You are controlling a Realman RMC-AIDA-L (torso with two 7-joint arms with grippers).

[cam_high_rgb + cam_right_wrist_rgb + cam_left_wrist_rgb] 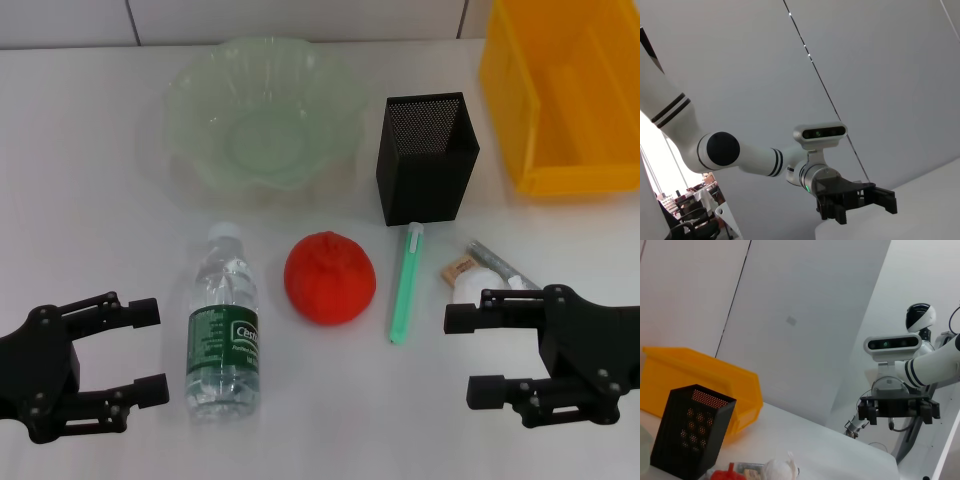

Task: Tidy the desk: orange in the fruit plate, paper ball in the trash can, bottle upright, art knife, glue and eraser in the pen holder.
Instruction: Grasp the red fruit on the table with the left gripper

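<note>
Both arms low at the near edge of the desk (pixel 90 150), neither touching anything. Left gripper (pixel 148 350) at about 8 o'clock, fingers spread wide, empty, just beside the bottle (pixel 224 325). Right gripper (pixel 478 355) at about 4 o'clock, fingers also spread, empty.

Bottle lies on its side, white cap pointing to 12, near the desk's middle-left. Orange (pixel 330 278) sits on the desk just at 3 o'clock of the bottle — not in the fruit plate (pixel 262 125), which is at 12 and holds nothing visible. Pen holder (pixel 425 158) stands upright at 1 o'clock, trash can (pixel 565 95) at 2, in the far corner.

Green art knife (pixel 405 283) lies between orange and right gripper. Eraser (pixel 460 268), paper ball (pixel 470 290) and a grey tube, likely the glue (pixel 495 262), are bunched together just past the right gripper's upper finger — partly hidden by it.
</note>
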